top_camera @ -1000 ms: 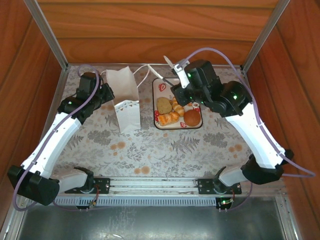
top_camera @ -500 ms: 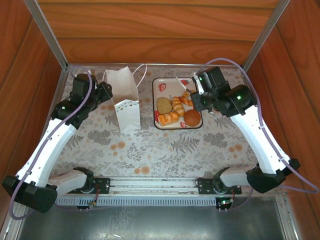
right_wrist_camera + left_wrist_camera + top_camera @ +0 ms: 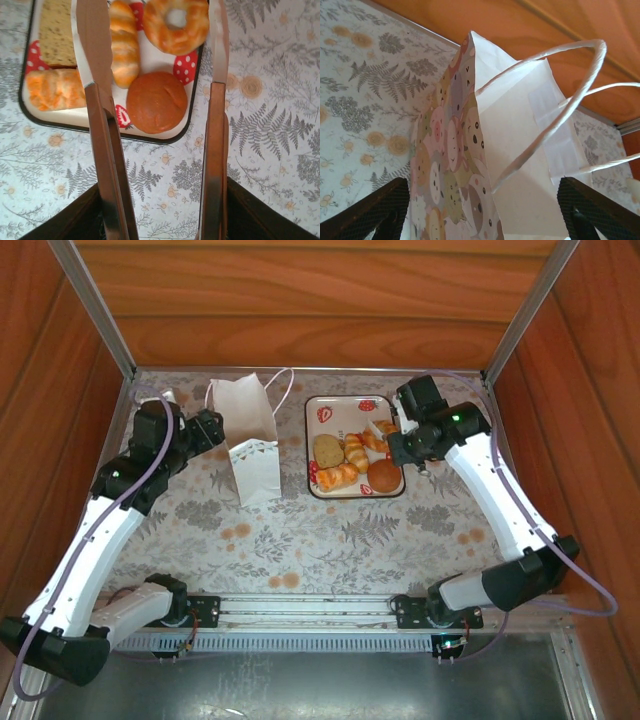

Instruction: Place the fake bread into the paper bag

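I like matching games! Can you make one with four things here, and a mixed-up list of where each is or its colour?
Things:
1. bun
2. doughnut
3. paper bag
4. tongs

Clues:
a. white with cord handles, left of the tray
b. shiny metal, held in the right pincer
c. round and plain brown, on the tray
d. orange ring with a hole, on the tray

Pairs: 1-c, 2-d, 3-a, 4-b.

3 wood walls are boxing the space in. A fern-print cloth is lying flat below, and 2 metal posts are rising behind.
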Controlling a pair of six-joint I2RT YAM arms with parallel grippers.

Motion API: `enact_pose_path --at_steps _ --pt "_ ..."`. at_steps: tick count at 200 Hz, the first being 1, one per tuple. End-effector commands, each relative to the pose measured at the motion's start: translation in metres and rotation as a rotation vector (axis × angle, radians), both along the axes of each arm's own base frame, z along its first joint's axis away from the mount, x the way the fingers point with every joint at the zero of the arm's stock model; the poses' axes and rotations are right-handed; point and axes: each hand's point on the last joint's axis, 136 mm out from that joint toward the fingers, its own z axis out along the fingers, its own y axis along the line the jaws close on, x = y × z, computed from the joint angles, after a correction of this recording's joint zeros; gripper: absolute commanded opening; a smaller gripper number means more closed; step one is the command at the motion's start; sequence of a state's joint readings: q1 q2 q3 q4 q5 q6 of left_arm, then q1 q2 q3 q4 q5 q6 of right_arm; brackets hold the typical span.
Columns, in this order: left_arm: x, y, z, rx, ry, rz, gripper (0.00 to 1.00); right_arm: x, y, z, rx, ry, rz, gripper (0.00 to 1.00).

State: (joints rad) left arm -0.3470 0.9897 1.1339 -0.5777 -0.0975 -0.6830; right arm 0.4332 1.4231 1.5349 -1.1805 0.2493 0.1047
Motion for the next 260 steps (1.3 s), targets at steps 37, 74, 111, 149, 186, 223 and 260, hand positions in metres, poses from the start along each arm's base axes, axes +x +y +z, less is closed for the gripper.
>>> enact_pose_path --at_steps 37,74,111,149,186,223,260 --pt "-0.014 -0.001 0.001 -0.020 -0.023 -0.036 0.86 0.040 -0.020 -0.039 -0.018 0.058 -0.092 0.56" --pt "-0.020 0.003 0.002 -0.026 -0.035 -0.029 0.86 0.062 -0.026 -0.068 -0.068 0.121 -0.120 0.55" --pt "-0.023 0.005 0.002 -0.028 -0.043 -0.024 0.87 0.077 -0.028 -0.086 -0.093 0.165 -0.131 0.54" --pt "-0.024 0.008 0.000 -0.027 -0.041 -0.014 0.86 0.086 -0.030 -0.094 -0.105 0.179 -0.137 0.53" --pt "-0.023 0.008 0.000 -0.026 -0.040 -0.015 0.86 0.093 -0.031 -0.100 -0.107 0.191 -0.136 0.53" --pt "-0.023 0.009 -0.001 -0.024 -0.038 -0.012 0.86 0.096 -0.030 -0.106 -0.101 0.209 -0.130 0.52" --pt "-0.022 0.009 -0.003 -0.022 -0.032 -0.011 0.86 0.094 -0.030 -0.115 -0.100 0.239 -0.128 0.52"
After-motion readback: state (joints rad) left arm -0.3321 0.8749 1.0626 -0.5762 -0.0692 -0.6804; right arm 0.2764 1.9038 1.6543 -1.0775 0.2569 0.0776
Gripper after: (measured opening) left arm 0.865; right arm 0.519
